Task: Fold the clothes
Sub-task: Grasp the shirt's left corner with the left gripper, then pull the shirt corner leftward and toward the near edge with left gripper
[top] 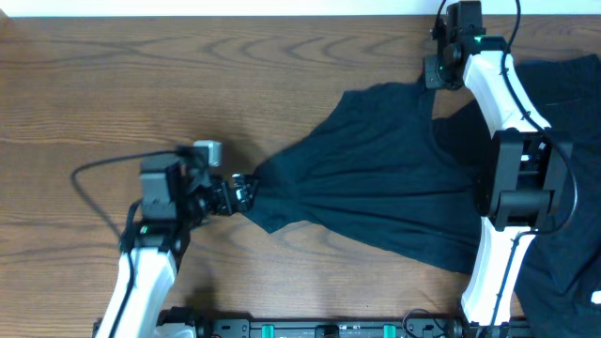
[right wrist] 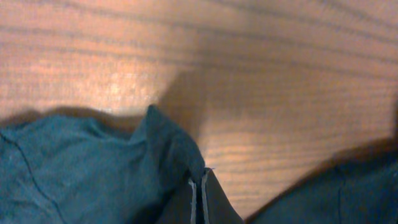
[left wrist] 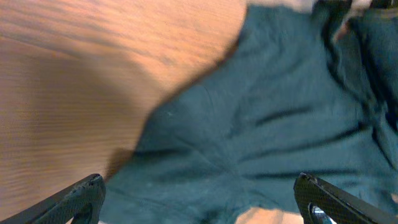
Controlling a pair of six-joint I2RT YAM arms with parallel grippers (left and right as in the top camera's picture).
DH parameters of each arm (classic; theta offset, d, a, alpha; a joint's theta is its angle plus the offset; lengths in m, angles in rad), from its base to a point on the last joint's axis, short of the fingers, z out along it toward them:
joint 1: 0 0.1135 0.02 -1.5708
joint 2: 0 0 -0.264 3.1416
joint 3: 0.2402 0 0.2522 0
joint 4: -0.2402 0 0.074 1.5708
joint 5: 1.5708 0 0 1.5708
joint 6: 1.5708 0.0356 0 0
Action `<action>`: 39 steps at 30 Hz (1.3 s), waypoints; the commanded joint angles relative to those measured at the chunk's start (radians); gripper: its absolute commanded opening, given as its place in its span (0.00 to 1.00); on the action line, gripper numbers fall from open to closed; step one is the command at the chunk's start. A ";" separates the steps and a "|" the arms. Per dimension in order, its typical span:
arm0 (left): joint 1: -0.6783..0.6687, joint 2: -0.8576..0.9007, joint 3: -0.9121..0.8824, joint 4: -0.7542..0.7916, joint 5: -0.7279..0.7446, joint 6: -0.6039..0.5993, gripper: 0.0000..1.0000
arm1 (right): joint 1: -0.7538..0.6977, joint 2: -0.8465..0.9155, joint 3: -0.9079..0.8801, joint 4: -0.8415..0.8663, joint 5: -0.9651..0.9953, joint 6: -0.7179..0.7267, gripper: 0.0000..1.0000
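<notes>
Progress: early, I judge; no fold is made yet.
Shirt (top: 376, 178): wrinkled on the worktop (top: 141, 75), drawn out between both arms.
Left jaws: spread, the gathered shirt end below them.
Right jaws: pressed together, pinching a shirt edge.
Left to do: flatten, fold; more clothes (top: 573, 94) lie at the right.
Containers: none seen.

Robot lab bench, likely: wood-grain table (top: 94, 84), two white arms (top: 507, 188) mounted on rail (top: 310, 329) at near edge, loose cable (top: 89, 188).
</notes>
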 commanded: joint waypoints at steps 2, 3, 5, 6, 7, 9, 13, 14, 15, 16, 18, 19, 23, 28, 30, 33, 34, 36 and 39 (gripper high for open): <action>-0.099 0.120 0.090 -0.002 -0.021 0.068 0.98 | -0.019 0.013 0.018 0.040 -0.008 -0.025 0.01; -0.118 0.142 0.099 -0.002 -0.047 0.068 0.98 | -0.022 0.013 0.017 0.048 -0.008 -0.025 0.01; -0.153 0.180 0.104 0.007 -0.098 0.069 0.98 | -0.026 0.014 0.017 0.061 -0.008 -0.024 0.03; -0.166 0.196 0.104 0.008 -0.119 0.071 0.98 | -0.028 0.014 0.016 0.066 -0.008 -0.025 0.04; -0.175 0.210 0.104 0.008 -0.140 0.072 0.98 | -0.028 0.014 0.016 0.071 -0.008 -0.024 0.06; -0.187 0.241 0.104 0.010 -0.179 0.072 0.98 | -0.029 0.014 0.016 0.077 -0.008 -0.025 0.08; -0.188 0.257 0.104 0.021 -0.189 0.072 0.98 | -0.029 0.014 0.016 0.086 -0.008 -0.025 0.12; -0.188 0.257 0.104 0.028 -0.189 0.072 0.98 | -0.029 0.014 0.016 0.086 -0.008 -0.025 0.14; -0.188 0.257 0.104 0.034 -0.189 0.072 0.98 | -0.029 0.014 0.016 0.086 -0.008 -0.025 0.16; -0.188 0.257 0.103 0.045 -0.189 0.072 0.98 | -0.029 0.014 0.016 0.086 -0.007 -0.025 0.19; -0.188 0.257 0.103 0.073 -0.189 0.072 0.98 | -0.030 0.014 0.016 0.090 0.008 -0.024 0.39; -0.188 0.257 0.104 0.096 -0.189 0.071 0.98 | -0.032 0.014 0.016 0.096 0.011 -0.024 0.48; -0.187 0.256 0.104 0.194 -0.184 0.069 0.98 | -0.043 -0.007 0.031 0.068 -0.043 -0.023 0.54; -0.187 0.256 0.103 0.212 -0.184 0.067 0.98 | -0.051 -0.113 0.061 0.030 -0.111 -0.010 0.62; -0.187 0.256 0.103 0.211 -0.184 0.067 0.98 | -0.060 -0.176 0.068 0.019 -0.110 0.007 0.63; -0.188 0.256 0.103 0.212 -0.184 0.067 0.54 | -0.080 -0.271 0.068 -0.017 -0.110 0.014 0.65; -0.191 0.256 0.103 0.212 -0.184 0.067 0.43 | -0.086 -0.295 0.068 -0.032 -0.110 0.014 0.71; -0.202 0.256 0.103 0.217 -0.184 0.067 0.25 | -0.098 -0.341 0.068 -0.072 -0.110 0.014 0.99; -0.231 0.256 0.103 0.245 -0.185 0.070 0.06 | -0.105 -0.385 0.068 -0.121 -0.109 0.013 0.99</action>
